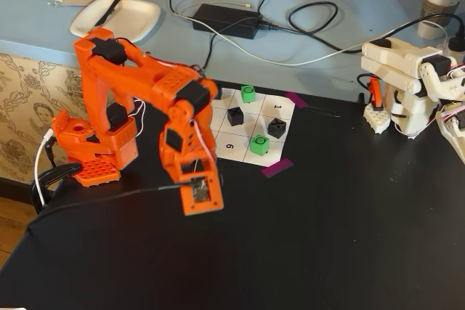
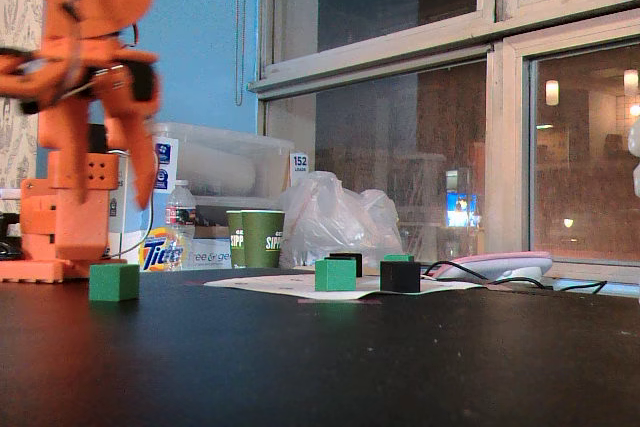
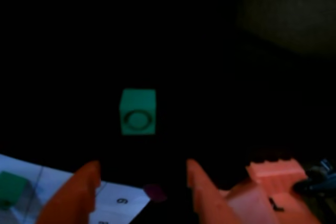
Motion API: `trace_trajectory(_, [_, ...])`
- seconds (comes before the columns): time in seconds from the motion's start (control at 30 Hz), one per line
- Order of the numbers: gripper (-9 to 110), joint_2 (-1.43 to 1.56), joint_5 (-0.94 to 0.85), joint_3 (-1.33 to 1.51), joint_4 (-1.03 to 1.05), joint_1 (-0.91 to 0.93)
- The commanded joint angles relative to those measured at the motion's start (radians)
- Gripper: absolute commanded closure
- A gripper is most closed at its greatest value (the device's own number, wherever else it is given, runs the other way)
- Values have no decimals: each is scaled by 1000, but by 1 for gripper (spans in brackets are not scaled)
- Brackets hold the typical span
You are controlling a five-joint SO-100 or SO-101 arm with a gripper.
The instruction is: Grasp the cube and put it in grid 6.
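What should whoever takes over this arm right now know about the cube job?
Gripper: open, empty, short of the cube and not touching it.
The cube: ring side up, on the bare black table off the paper grid; in a fixed view it sits near the arm's base.
Grid 6: empty, in the grid's near row in a fixed view.
Already on the grid: two other green cubes and two black cubes. Leave them alone.
Done: the approach only.
Left: straddle the cube, close, lift, carry it to grid 6, release.
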Motion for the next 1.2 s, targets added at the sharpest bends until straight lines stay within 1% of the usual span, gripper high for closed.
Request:
trace_trajectory(0.0, [76,31,-38,25,-64,15])
trace_trajectory(0.53, [76,40,-54,176,-195,6])
trace_trajectory(1.03, [76,135,-71,314,-278,-5])
trace_trajectory(1.17, [74,133,-54,318,-302,-15])
